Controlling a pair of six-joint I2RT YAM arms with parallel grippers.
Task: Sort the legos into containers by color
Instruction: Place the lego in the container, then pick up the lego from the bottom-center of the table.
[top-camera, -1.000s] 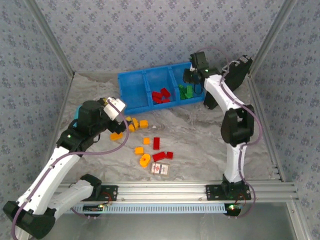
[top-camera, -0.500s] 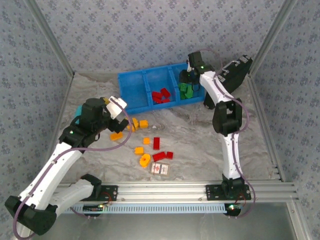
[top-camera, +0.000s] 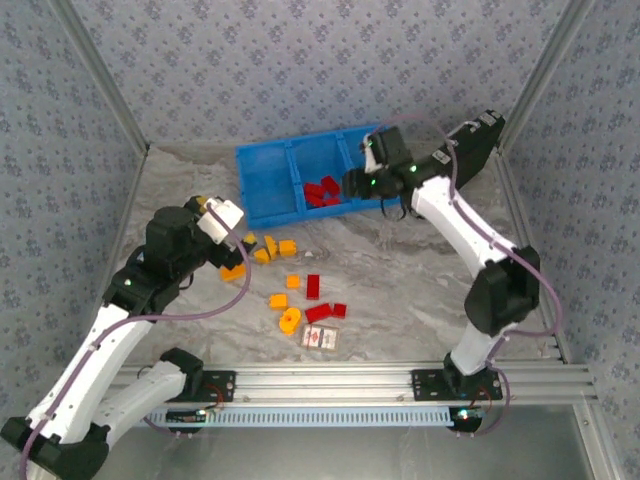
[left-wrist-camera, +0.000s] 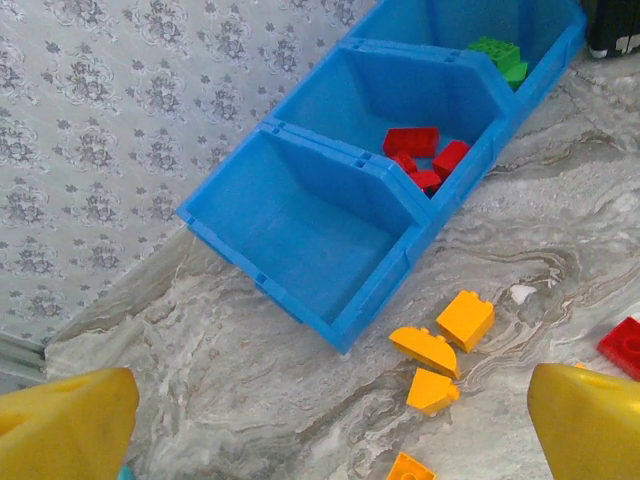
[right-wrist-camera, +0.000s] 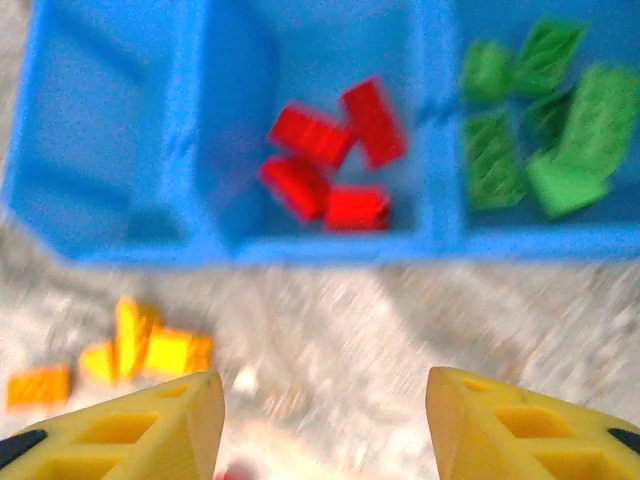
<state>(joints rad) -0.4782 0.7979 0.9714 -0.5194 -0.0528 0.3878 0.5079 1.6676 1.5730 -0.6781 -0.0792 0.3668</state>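
4 red legos (right-wrist-camera: 310, 138) lie in blue tray's (right-wrist-camera: 320, 245) middle bin; left gripper (left-wrist-camera: 330, 420) and right gripper (right-wrist-camera: 320, 425) spread.

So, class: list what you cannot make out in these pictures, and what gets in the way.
Green bricks, right wrist view: motion blur merges them, no sure count.
Right compartment of the blue tray, top view: covered by the right gripper.
Red brick, left wrist view: cut off by the right frame edge.
Print on the card box, top view: too small to read.
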